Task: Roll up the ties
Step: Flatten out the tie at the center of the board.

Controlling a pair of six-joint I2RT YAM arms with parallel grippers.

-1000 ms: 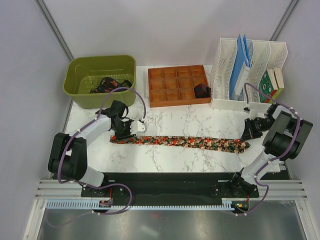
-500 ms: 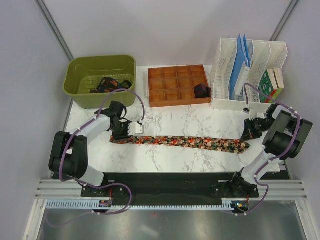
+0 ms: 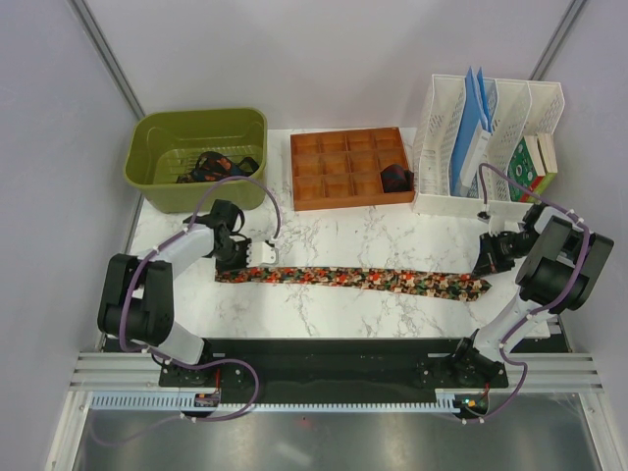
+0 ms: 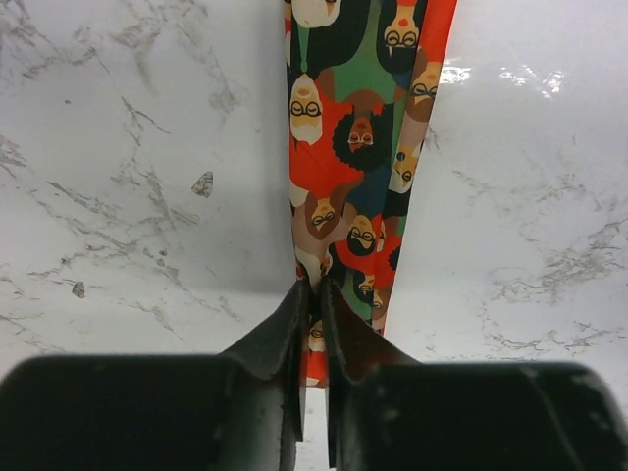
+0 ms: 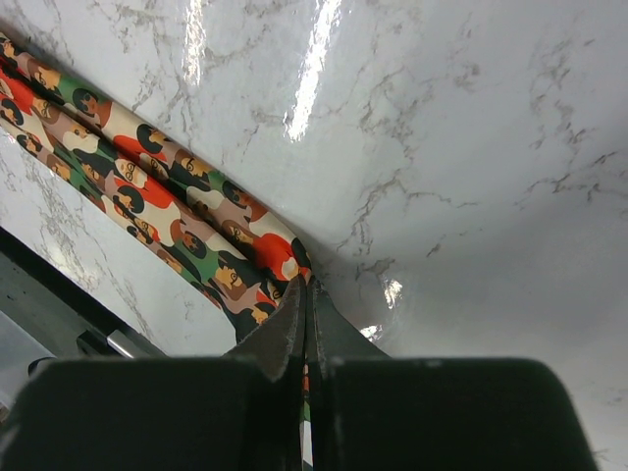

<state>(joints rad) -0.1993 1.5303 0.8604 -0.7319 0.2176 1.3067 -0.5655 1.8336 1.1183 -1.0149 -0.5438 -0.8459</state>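
A speckled red, green and orange tie (image 3: 353, 279) lies flat across the marble table, stretched left to right. My left gripper (image 3: 238, 257) is shut on its narrow left end; in the left wrist view the tie (image 4: 358, 128) runs away from the closed jaws (image 4: 312, 294). My right gripper (image 3: 488, 263) is shut on the tie's wide right end; the right wrist view shows the fabric (image 5: 167, 196) pinched at the jaw tips (image 5: 309, 287). A dark rolled tie (image 3: 395, 179) sits in the wooden tray. More dark ties (image 3: 208, 166) lie in the green bin.
A green bin (image 3: 162, 182) stands at the back left. A wooden compartment tray (image 3: 334, 172) is at the back centre. A white file rack (image 3: 446, 201) with books stands at the back right. A black base rail (image 3: 324, 358) runs along the near edge.
My left gripper has shifted slightly left and back, closing on the tie's narrow end. The right arm has not moved.
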